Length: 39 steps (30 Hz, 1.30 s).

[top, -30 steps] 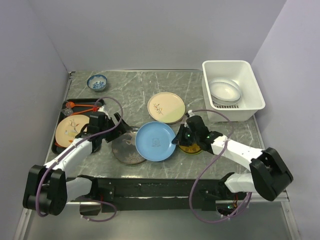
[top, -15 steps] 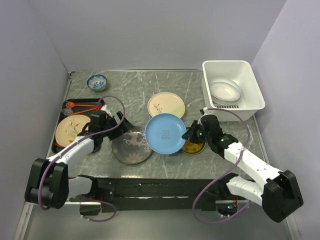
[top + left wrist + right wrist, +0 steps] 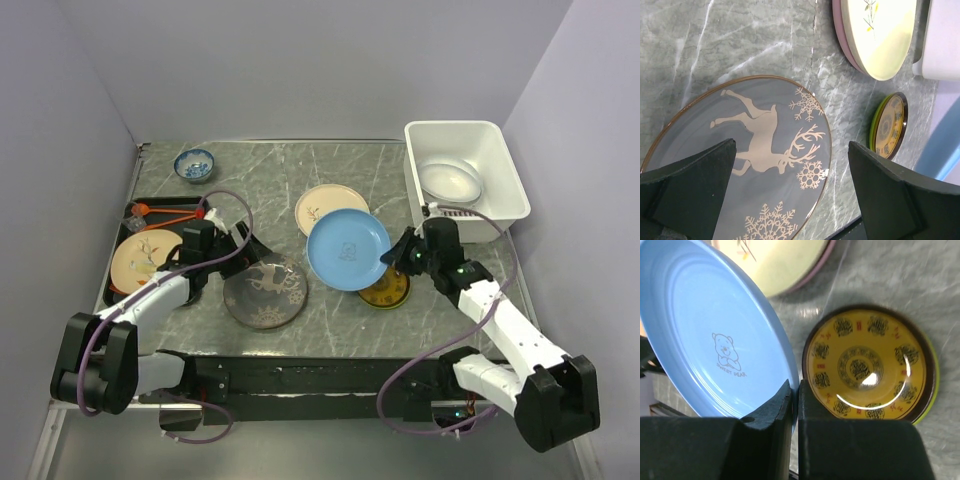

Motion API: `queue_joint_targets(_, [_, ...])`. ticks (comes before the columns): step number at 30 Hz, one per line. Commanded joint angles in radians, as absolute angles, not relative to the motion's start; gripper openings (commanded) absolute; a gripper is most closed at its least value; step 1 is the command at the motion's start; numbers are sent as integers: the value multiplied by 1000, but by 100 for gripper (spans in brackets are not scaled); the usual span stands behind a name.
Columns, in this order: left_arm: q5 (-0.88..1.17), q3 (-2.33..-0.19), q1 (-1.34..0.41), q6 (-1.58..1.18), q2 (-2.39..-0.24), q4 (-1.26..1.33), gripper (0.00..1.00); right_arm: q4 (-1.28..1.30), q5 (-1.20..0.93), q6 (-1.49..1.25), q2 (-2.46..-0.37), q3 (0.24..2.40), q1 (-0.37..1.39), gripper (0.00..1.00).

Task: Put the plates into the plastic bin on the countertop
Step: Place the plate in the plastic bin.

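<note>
A: What has your right pincer [image 3: 393,257] got?
B: It is clamped on the rim of the blue plate [image 3: 348,249]; my two fingers [image 3: 765,435] stand almost together with the edge pinched between them; the plate is tilted, its bear drawing turned up towards the overhead camera.
A: Where is that plate in relation to the plastic bin [image 3: 500,165]?
B: Outside it, to its left; from above it hangs over the stretch between the cream plate [image 3: 322,205] with the leaf sprig and the small yellow-patterned plate [image 3: 388,292], hiding part of each; whether it touches either, I cannot tell; in my wrist view the yellow one lies flat just beyond the blue rim.
A: Is anything in the bin?
B: A white plate [image 3: 450,182] lies on its floor; the bin itself stands at the far right corner of the surface [image 3: 260,185].
A: And your left pincer [image 3: 791,145]?
B: Spread wide, gripping nothing; it hovers over the grey plate [image 3: 755,150] with the deer and snowflakes, which lies flat near the front edge; whether it touches that plate, I cannot tell.
A: What else lies about?
B: The cream plate rests on a pink plate [image 3: 839,22]; the yellow one rests on a green plate [image 3: 874,122], only its rim showing; a pale orange plate [image 3: 143,258] with a sprig lies on the black tray [image 3: 115,288] at the left; a small blue-and-white bowl [image 3: 194,163] stands near the far left corner.
</note>
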<state>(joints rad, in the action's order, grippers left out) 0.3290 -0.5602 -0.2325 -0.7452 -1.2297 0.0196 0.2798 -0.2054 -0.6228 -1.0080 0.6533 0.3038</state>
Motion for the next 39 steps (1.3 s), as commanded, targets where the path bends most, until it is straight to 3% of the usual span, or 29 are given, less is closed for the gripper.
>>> queue_joint_targets(1, [348, -551, -241, -733, -1220, 54, 99, 249, -255, -589, -1028, 761, 255, 0])
queue_joint_targets(15, [295, -549, -241, -732, -1160, -23, 99, 215, -333, -577, -1166, 919, 137, 0])
queue_joint_targets(27, [290, -541, -241, -744, -1144, -20, 99, 163, -382, -603, -1200, 927, 43, 0])
queue_joint_targets(39, [347, -571, -255, -744, -1270, 75, 99, 181, -411, -634, -1175, 994, -49, 0])
